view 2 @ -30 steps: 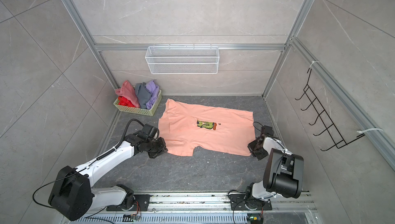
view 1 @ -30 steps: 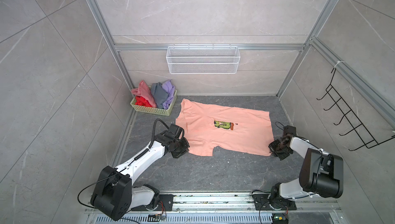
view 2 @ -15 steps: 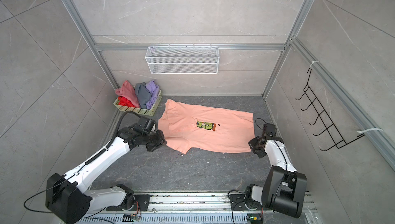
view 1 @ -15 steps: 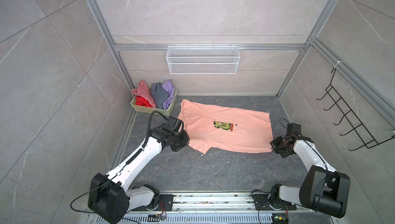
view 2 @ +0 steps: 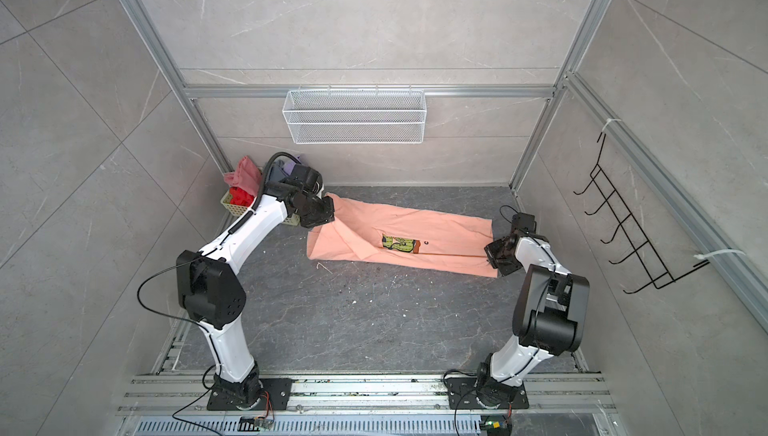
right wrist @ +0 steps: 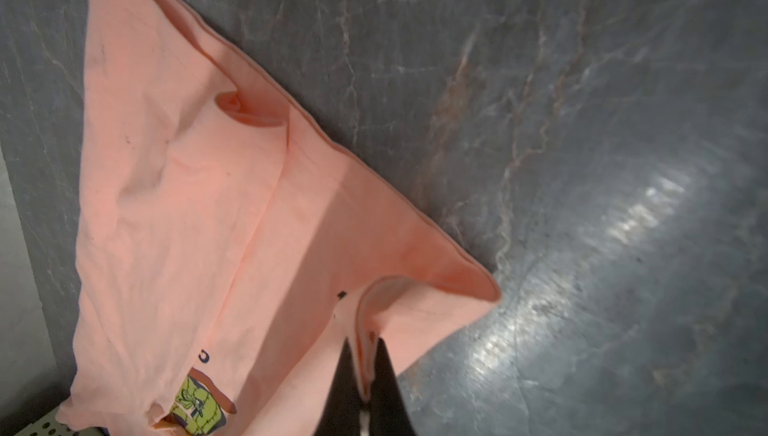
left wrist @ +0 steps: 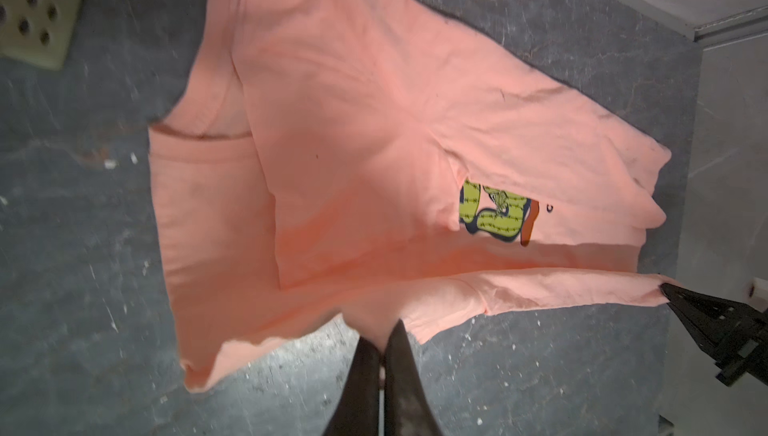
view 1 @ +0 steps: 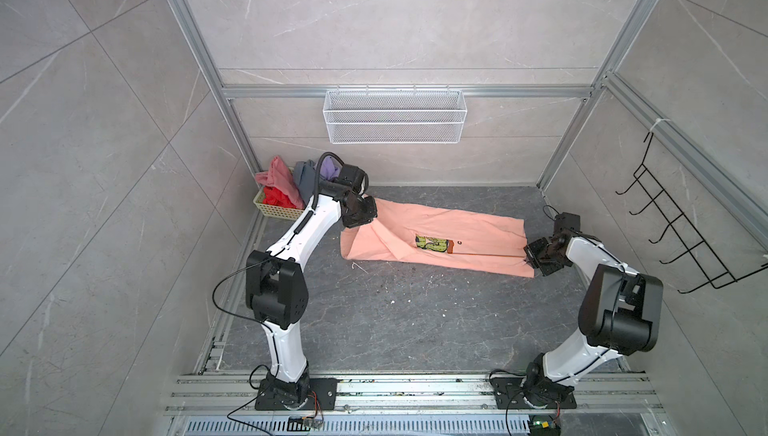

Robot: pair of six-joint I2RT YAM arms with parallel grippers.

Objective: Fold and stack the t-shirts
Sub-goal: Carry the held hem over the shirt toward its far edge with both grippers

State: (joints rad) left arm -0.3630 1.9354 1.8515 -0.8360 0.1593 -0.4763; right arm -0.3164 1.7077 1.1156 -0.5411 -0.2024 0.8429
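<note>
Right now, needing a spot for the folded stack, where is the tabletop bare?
Widest bare patch: the dark tabletop between the peach t-shirt and the front rail. A narrow strip runs behind the shirt along the back wall. Crowded: the far-left corner, with the basket.

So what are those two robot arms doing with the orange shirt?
They are folding the peach t-shirt on the dark table. The left fingers pinch its edge at one end and the right fingers pinch it at the other, both shut on the cloth. One side is doubled over, partly covering the green picture. In the basket at the back sit other t-shirts, crumpled.
</note>
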